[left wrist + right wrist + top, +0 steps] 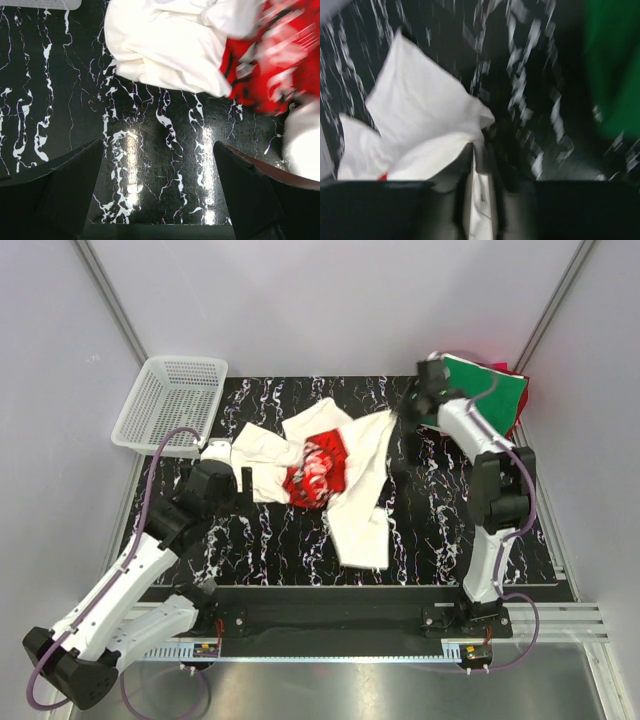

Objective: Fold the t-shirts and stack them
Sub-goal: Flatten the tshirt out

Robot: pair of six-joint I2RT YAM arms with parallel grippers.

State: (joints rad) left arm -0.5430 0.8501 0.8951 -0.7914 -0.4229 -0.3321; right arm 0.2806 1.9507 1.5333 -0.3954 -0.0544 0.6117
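A cream-white t-shirt (350, 490) with a red print (318, 470) lies crumpled on the black marbled table (290, 560). My right gripper (408, 408) is shut on the shirt's right edge; the right wrist view shows white cloth (420, 120) pinched between the fingers (495, 200). My left gripper (240, 480) is open and empty, well above the table at the shirt's left side; the left wrist view shows the shirt (170, 50) and red print (270, 70) ahead of the fingers (250, 195). A green t-shirt (495, 390) lies on a red one (522, 400) at the back right.
A white plastic mesh basket (170, 400) stands at the back left, partly off the table. Grey walls close in the back and sides. The green shirt also shows at the right of the right wrist view (615, 65).
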